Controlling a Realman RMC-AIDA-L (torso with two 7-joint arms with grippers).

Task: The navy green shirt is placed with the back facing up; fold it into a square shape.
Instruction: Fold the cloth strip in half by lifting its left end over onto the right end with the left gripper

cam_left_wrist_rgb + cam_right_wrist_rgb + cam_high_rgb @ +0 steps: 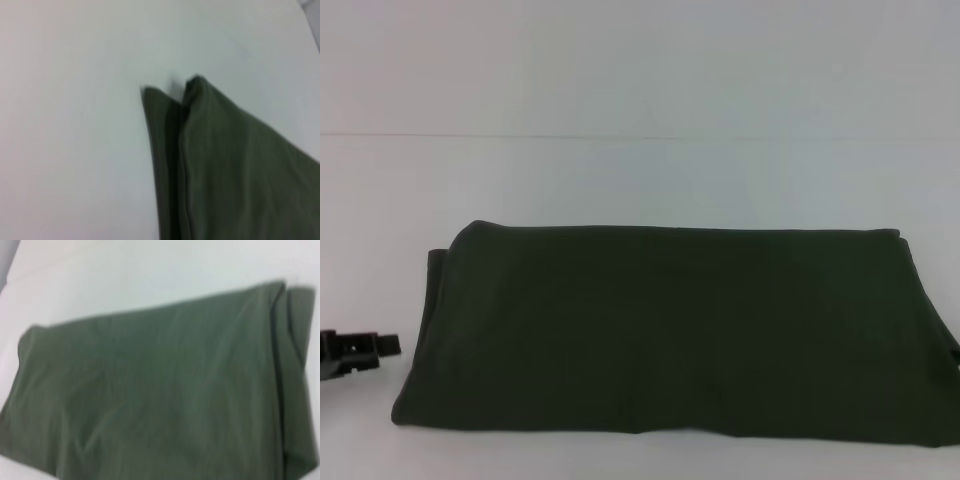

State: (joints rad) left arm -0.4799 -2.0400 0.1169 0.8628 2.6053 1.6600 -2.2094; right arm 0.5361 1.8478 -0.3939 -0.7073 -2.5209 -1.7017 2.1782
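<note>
The navy green shirt (pixel 670 335) lies flat on the white table as a wide folded rectangle with a plain top side, reaching the right edge of the head view. The left wrist view shows one layered corner of the shirt (pixel 220 165), with a thin lower layer sticking out beside the top fold. Most of the shirt (pixel 160 390) fills the right wrist view, smooth with faint creases. My left gripper (pixel 355 352) shows as a small black part low at the left, just clear of the shirt's left edge. The right gripper does not show in any view.
The white table (pixel 640 180) stretches bare behind the shirt up to a pale back wall. A strip of bare table also shows to the left of the shirt around the left gripper.
</note>
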